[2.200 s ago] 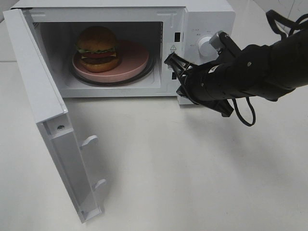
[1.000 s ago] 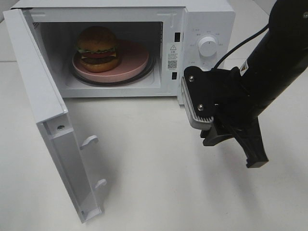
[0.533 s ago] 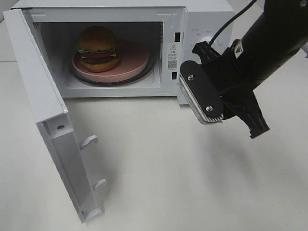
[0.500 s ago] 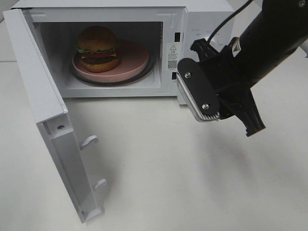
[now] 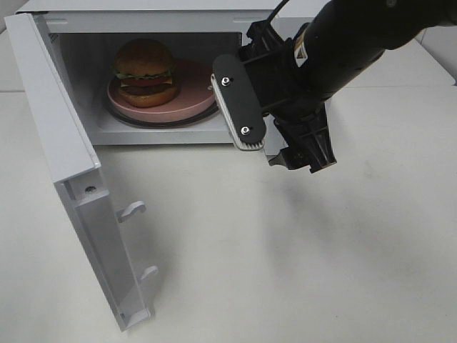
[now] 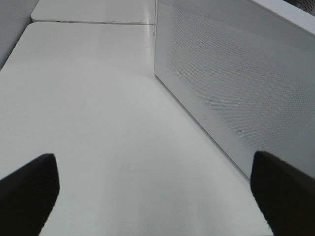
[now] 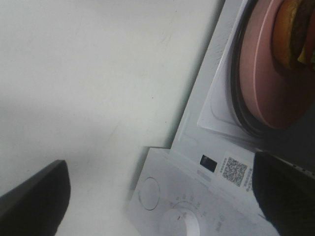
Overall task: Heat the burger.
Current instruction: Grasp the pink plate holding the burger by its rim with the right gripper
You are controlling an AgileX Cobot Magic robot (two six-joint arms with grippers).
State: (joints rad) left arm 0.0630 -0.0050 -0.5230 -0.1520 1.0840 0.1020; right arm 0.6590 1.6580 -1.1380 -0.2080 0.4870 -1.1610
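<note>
Your burger (image 5: 145, 72) sits on the pink plate (image 5: 196, 96) inside the microwave (image 5: 153, 21), door (image 5: 68, 171) open. Your right gripper (image 5: 275, 136) hangs before the cavity, jaws wide, empty. Left gripper (image 6: 152, 194): also wide apart, nothing held.

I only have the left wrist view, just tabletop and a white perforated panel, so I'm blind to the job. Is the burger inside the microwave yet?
Observer: Yes. The burger sits on a pink plate inside the microwave.
Operator: Is the door shut?
Observer: No. The microwave door stands wide open, swung out toward the left side of the overhead view.
Operator: Where is the right gripper?
Observer: The right gripper hangs in front of the microwave's right part, above the table, covering the control panel from overhead.
Operator: Is it holding anything?
Observer: No. Its fingers stand apart in the right wrist view with nothing between them; the dial shows beyond them.
</note>
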